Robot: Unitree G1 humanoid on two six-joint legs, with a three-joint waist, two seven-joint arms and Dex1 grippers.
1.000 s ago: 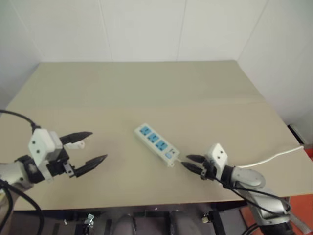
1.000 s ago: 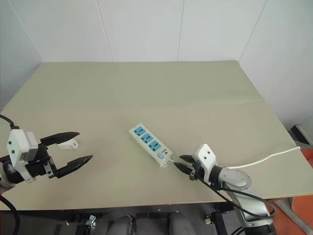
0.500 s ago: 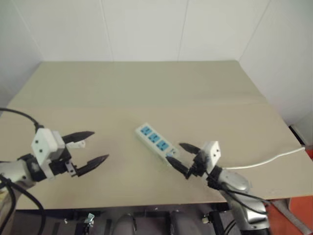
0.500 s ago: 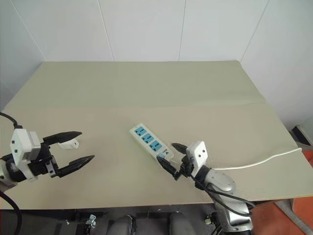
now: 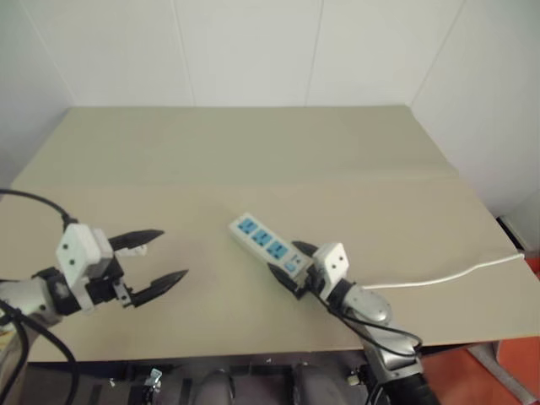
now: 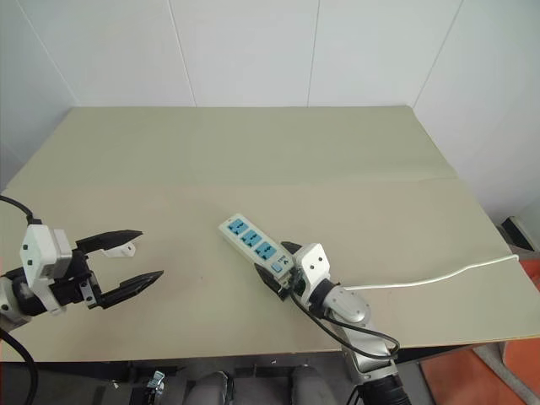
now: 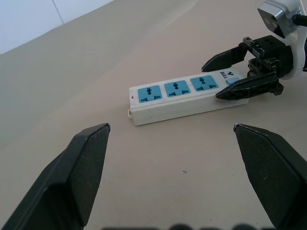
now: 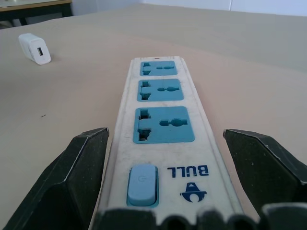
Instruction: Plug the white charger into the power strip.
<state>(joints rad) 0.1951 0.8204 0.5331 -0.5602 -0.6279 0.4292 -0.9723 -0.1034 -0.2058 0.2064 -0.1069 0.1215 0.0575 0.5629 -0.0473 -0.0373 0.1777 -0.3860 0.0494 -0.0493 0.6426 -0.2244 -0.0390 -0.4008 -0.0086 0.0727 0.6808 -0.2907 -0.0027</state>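
Table (image 8: 268,52); white charger (image 8: 34,48) distinct.

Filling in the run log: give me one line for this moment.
right gripper: open, straddling switch end of power strip | left gripper: open, empty | white charger: on table, unplugged

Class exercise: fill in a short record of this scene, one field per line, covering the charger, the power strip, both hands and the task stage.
charger: white charger lying on the table, unplugged, near the left hand
power strip: power strip flat on the table, three blue sockets empty, cord trailing right
left hand: left hand open, holding nothing
right hand: right hand open, fingers straddling the strip's switch end
task stage: charger not yet picked up
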